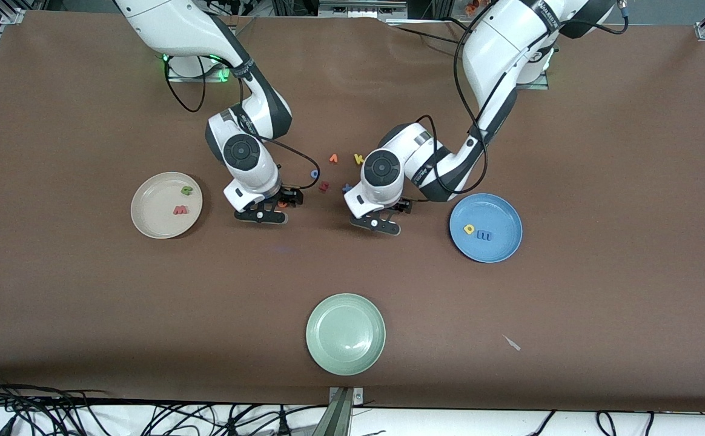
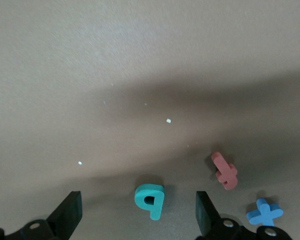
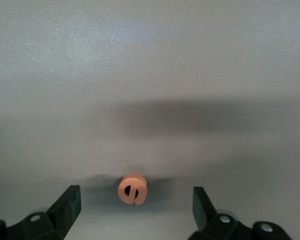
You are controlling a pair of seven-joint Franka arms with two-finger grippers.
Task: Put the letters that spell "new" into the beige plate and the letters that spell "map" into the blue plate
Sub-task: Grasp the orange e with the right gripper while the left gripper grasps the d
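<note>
Both arms are down low over the table [image 1: 570, 151] middle. Left gripper [image 2: 138, 215], jaws wide apart, nothing held, straddles the teal p [image 2: 150, 199], which lies flat on the table between the fingers. Just beside it lie the red f [image 2: 224, 171] and the blue x [image 2: 264, 212]. Right gripper [image 3: 135, 207], jaws also apart and empty, sits over the orange e [image 3: 132, 188], flat on the table between its fingers. Beige plate [image 1: 146, 224], toward the right arm's end, holds the green n [image 1: 186, 190] and salmon-red w [image 1: 180, 210]. Blue plate [image 1: 504, 248], toward the left arm's end, holds the yellow a [image 1: 469, 229] and blue m [image 1: 484, 235], just beside each other. Orange v [image 1: 333, 158], yellow k [image 1: 358, 158] and blue o [image 1: 314, 174] lie loose between the two arms. Pale green plate [image 1: 328, 351] sits nearer the front camera than everything else.
</note>
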